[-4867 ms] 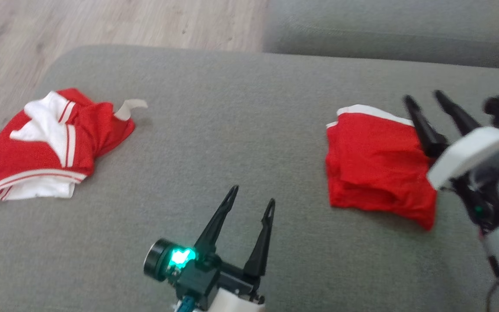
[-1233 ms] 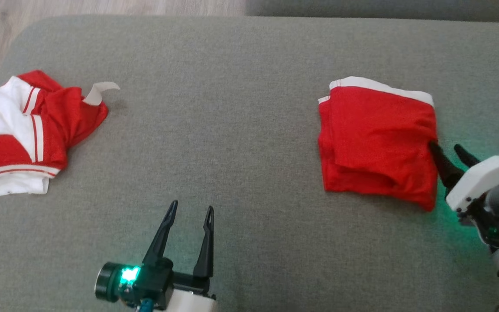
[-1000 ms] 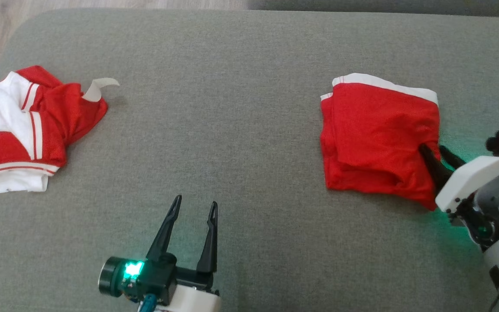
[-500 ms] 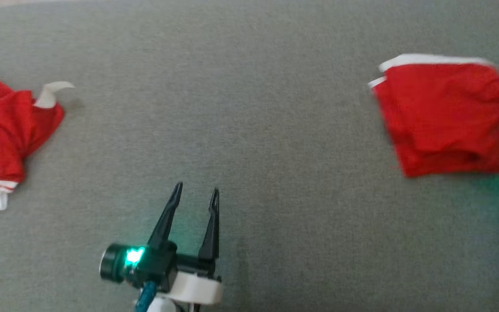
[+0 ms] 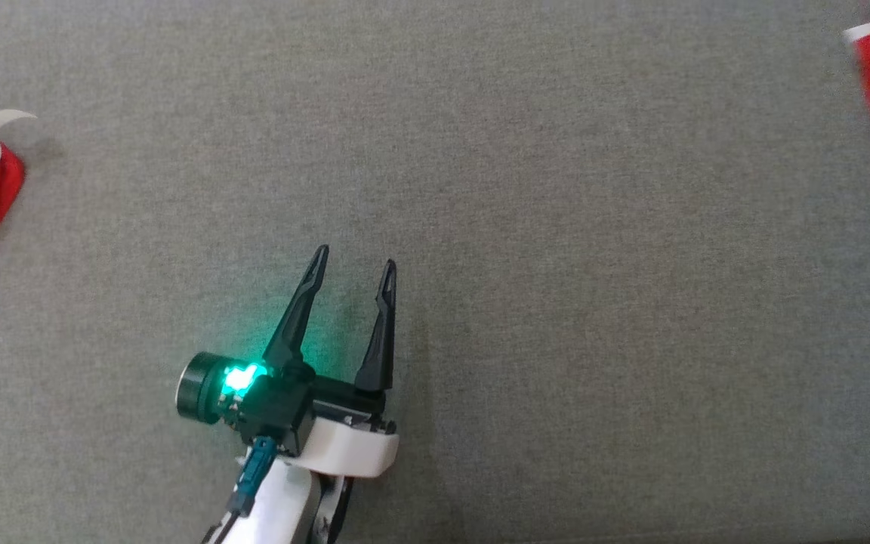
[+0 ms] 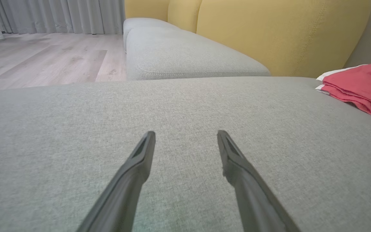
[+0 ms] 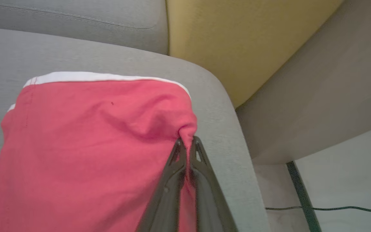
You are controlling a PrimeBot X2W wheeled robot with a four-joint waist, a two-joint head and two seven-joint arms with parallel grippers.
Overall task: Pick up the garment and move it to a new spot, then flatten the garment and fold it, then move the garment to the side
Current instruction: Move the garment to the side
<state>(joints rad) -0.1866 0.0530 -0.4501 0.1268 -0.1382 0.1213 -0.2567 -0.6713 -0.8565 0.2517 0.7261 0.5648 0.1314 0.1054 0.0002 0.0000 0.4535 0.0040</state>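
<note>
Folded red garment [image 7: 92,135], white-trimmed, lies on the grey sofa cushion [image 7: 76,51], one bunched edge pinched tight in the right pincer [image 7: 187,141]; the left pincer [image 5: 354,257] stands spread, well apart.

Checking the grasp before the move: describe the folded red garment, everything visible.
The folded red garment is soft fabric in stacked layers, with a white band along its far edge. It lies on the grey sofa cushion near its corner. The right gripper has its fingers shut on a bunched pinch of its edge.
</note>
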